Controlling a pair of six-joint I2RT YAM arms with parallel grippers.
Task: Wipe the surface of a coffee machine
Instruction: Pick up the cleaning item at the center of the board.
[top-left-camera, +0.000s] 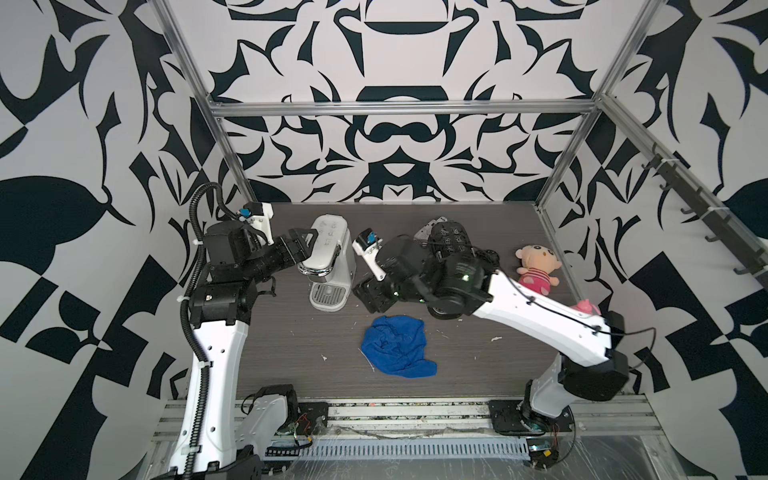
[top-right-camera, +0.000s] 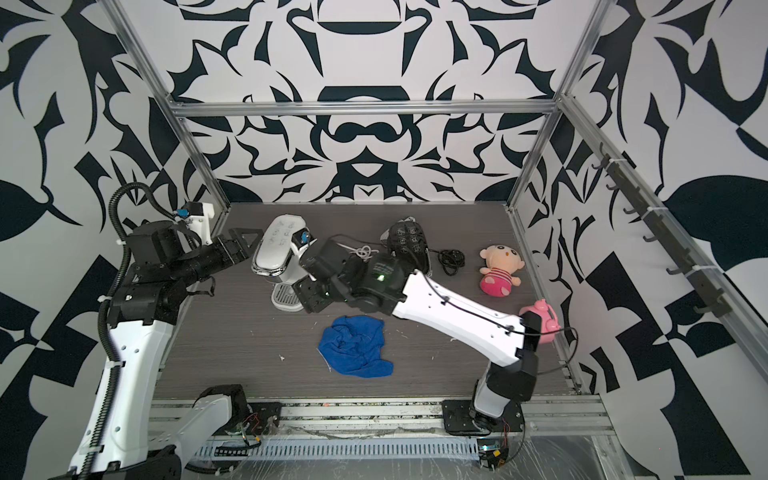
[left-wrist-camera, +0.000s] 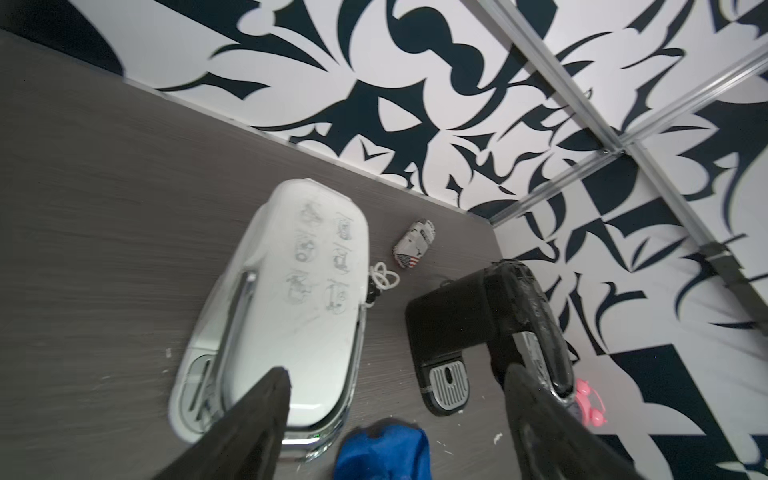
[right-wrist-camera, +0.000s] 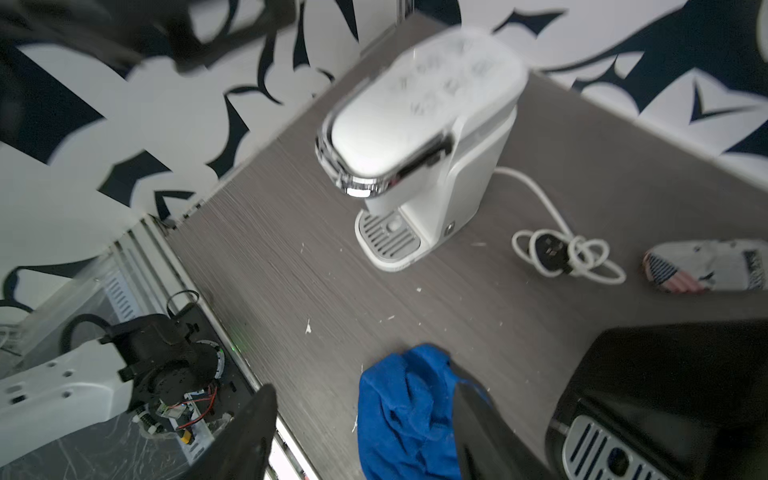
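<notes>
A white coffee machine (top-left-camera: 328, 257) (top-right-camera: 276, 249) stands at the back left of the dark table, its button panel facing up. A crumpled blue cloth (top-left-camera: 397, 351) (right-wrist-camera: 407, 415) lies flat on the table in front of it. My left gripper (top-left-camera: 309, 245) (left-wrist-camera: 397, 370) is open beside the machine's top, and one finger (left-wrist-camera: 262, 415) overlaps the white lid. My right gripper (right-wrist-camera: 361, 386) hangs open just above the cloth, between the machine's base and the cloth, with nothing gripped. One of its fingers (right-wrist-camera: 478, 428) covers the cloth's edge.
A black coffee machine (top-left-camera: 451, 239) stands right of the white one, partly behind my right arm. A looped white cord (right-wrist-camera: 569, 253), a patterned pouch (right-wrist-camera: 706, 266), a black cord (top-right-camera: 451, 259), a doll (top-left-camera: 534, 266) and a pink toy (top-right-camera: 540, 318) lie toward the right. Metal frame posts (top-left-camera: 232, 158) bound the table.
</notes>
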